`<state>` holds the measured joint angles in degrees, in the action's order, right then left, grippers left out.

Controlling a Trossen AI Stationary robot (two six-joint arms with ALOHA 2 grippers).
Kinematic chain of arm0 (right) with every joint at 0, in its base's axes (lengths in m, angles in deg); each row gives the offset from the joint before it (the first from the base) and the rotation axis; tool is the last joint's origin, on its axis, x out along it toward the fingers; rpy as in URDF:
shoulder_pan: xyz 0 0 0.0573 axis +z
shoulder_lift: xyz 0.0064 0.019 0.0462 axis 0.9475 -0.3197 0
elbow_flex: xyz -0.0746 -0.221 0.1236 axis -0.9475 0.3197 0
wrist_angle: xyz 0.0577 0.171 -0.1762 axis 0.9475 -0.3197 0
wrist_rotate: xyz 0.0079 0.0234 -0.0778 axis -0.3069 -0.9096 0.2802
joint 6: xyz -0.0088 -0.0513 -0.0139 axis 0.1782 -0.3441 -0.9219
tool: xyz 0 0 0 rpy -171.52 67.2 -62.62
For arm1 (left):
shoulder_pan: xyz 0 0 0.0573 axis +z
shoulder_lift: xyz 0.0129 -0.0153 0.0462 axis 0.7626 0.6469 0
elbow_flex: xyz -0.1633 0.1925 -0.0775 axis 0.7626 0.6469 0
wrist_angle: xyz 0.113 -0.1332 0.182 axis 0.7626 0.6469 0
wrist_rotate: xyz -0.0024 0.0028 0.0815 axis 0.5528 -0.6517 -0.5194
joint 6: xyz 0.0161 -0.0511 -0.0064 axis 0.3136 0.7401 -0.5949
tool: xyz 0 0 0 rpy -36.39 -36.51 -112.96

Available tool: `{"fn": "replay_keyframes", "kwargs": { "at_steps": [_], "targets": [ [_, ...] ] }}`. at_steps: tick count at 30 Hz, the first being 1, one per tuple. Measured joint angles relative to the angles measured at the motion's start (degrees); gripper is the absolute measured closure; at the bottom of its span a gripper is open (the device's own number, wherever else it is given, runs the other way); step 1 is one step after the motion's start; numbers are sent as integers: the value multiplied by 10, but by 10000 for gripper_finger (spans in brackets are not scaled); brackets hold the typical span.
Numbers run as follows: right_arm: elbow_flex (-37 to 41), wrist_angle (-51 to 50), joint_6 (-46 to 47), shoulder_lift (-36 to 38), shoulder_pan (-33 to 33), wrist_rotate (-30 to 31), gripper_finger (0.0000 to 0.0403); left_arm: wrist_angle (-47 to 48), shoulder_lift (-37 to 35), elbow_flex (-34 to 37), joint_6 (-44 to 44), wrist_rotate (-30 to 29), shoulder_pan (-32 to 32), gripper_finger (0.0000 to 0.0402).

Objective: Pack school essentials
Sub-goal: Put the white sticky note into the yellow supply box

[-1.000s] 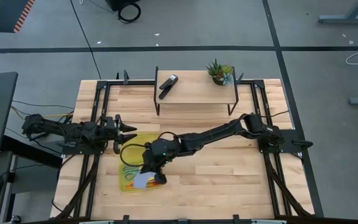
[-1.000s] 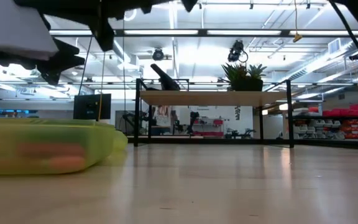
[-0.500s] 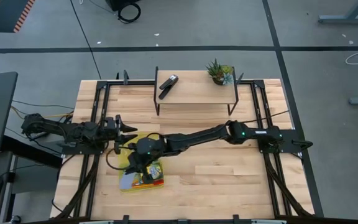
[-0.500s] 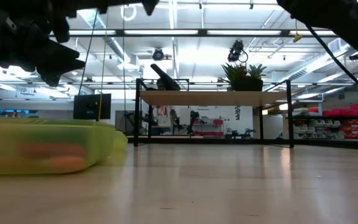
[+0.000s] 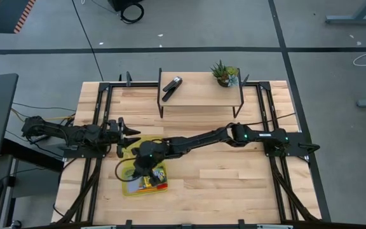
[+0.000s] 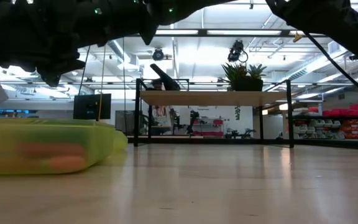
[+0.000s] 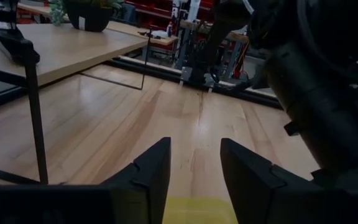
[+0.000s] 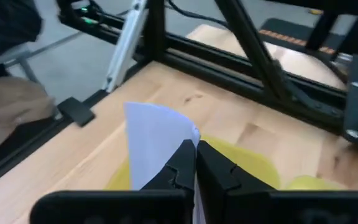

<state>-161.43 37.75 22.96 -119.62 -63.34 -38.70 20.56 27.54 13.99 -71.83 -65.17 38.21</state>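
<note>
I have the right gripper (image 8: 194, 163) over the yellow-green case (image 5: 143, 178) near the table's front left, its fingers pinched together on the pale blue pad (image 8: 157, 140). In the right wrist view the pad stands up on edge between the fingers, with the yellow case below it and the table frame beyond. From above, the arm partly hides the pad, so I can't say how near the case it hangs or whether it touches.

The left gripper (image 7: 192, 168) waits just beside the case's back left corner, fingers spread and holding nothing. Its view looks past them across the bare table (image 5: 234, 172) toward the shelf (image 5: 199, 94), with the right arm close alongside.

The case already holds orange and red items; I can't make them out singly. The stapler (image 5: 171, 86) and plant (image 5: 224, 74) sit on the shelf, well apart from the work.

My worries from here: the grip is on one thin edge, so the pad could swivel or slip out as I lower it. If I let go while it stands upright, it may tip over the rim onto the table. The two arms are close, so a careless move on either could make them touch. Pressing down could also shove the light case.
</note>
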Motion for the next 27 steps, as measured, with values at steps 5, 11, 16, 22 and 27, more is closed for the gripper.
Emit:
{"fn": "replay_keyframes", "kwargs": {
  "at_steps": [5, 11, 16, 22, 27],
  "targets": [
    [34, 33, -30, 3, -4, -11, 386, 0, 0, 0, 0, 0, 0, 249],
    [64, 53, -25, 1, -15, -18, 386, 0, 0, 0, 0, 0, 0, 255],
    [69, 49, -14, 1, -20, -20, 385, 0, 0, 0, 0, 0, 0, 251],
    [70, 45, 1, 1, -19, -40, 384, 0, 0, 0, 0, 0, 0, 251],
    [70, 35, 16, 2, -19, -46, 368, 0, 0, 0, 0, 0, 0, 256]
  ]
}}
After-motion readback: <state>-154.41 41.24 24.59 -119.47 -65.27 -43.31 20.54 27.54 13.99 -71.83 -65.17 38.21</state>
